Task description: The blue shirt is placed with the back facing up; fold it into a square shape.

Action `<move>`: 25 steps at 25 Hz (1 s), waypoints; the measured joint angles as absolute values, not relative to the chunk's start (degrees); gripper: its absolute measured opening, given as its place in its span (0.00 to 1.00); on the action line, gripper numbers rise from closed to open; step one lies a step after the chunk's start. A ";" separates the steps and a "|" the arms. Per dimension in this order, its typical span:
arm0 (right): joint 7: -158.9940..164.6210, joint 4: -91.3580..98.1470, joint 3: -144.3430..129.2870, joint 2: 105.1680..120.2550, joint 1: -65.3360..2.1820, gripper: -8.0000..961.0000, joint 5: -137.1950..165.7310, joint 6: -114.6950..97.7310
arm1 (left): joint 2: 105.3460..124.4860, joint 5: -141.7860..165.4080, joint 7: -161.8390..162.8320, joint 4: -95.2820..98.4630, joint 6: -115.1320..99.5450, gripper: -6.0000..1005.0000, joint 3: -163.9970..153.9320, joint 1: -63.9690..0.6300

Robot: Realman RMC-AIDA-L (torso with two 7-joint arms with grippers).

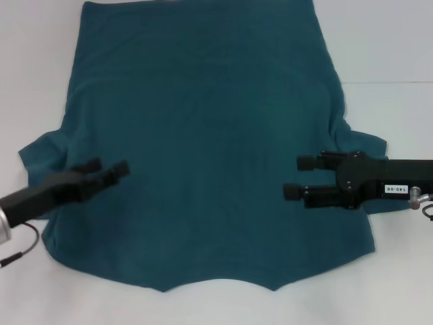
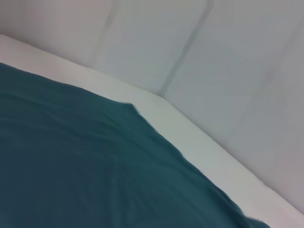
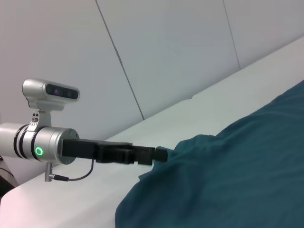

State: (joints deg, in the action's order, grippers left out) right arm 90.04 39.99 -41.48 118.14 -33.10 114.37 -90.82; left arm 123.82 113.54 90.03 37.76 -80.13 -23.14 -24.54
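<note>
The blue shirt [image 1: 203, 149] lies spread flat on the white table [image 1: 392, 40], plain side up, with its neckline toward the near edge and its hem at the far side. My left gripper [image 1: 109, 167] hovers open over the shirt's left side, just inside the left sleeve [image 1: 37, 152]. My right gripper [image 1: 296, 177] is open over the right side, next to the right sleeve [image 1: 365, 142], with nothing between its fingers. The right wrist view shows the left gripper [image 3: 159, 154] at the shirt [image 3: 237, 180]. The left wrist view shows only shirt fabric [image 2: 71, 166], table and wall panels.
Bare white table [image 2: 190, 133] runs around the shirt on the left, right and near sides, wider on the right. Pale wall panels [image 3: 166, 47] stand behind the table. A cable [image 1: 17, 254] hangs from the left arm's silver wrist [image 3: 42, 142].
</note>
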 joint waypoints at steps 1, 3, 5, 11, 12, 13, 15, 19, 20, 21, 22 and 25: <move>90.03 39.99 -41.48 118.20 -33.16 0.94 114.25 -90.70 | 123.83 113.54 90.66 37.83 -79.44 0.83 -21.95 -24.53; 90.03 39.99 -41.48 118.31 -33.32 0.94 114.13 -90.62 | 123.72 113.54 92.18 37.96 -77.51 0.83 -20.08 -24.40; 90.10 39.99 -41.51 118.35 -33.44 0.93 114.11 -90.59 | 123.53 113.54 93.49 38.06 -75.04 0.83 -19.05 -24.19; 90.48 39.99 -41.45 118.58 -33.71 0.93 114.08 -90.47 | 123.47 113.54 94.65 38.57 -68.30 0.83 -18.00 -23.61; 90.50 39.99 -41.44 118.61 -33.73 0.93 114.08 -90.41 | 123.49 113.54 94.86 38.73 -67.52 0.83 -17.62 -23.58; 90.52 39.99 -41.44 118.65 -33.73 0.93 114.08 -90.37 | 123.49 113.54 94.98 38.81 -67.09 0.83 -17.27 -23.57; 90.53 39.99 -41.44 118.74 -33.74 0.93 114.05 -90.35 | 123.48 113.54 95.36 38.84 -66.00 0.83 -16.62 -23.55; 90.56 39.99 -41.45 118.80 -33.75 0.93 113.91 -90.34 | 123.45 113.65 95.72 38.52 -61.79 0.82 -15.96 -23.47; 90.56 39.99 -41.45 118.80 -33.74 0.93 113.90 -90.34 | 123.45 113.73 95.72 38.33 -60.90 0.83 -15.98 -23.47; 90.57 39.99 -41.46 118.81 -33.73 0.93 113.90 -90.34 | 123.48 113.87 95.72 37.99 -59.96 0.83 -16.12 -23.46; 90.57 39.99 -41.45 118.81 -33.72 0.93 113.89 -90.34 | 123.50 113.97 95.67 37.68 -59.26 0.83 -16.25 -23.46; 90.59 39.99 -41.39 118.82 -33.67 0.93 113.89 -90.34 | 123.63 114.07 95.38 36.83 -58.15 0.83 -16.52 -23.46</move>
State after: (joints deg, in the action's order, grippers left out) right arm 90.59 39.99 -41.39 118.82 -33.67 113.89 -90.34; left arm 123.63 114.07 95.38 36.83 -58.15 -16.52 -23.46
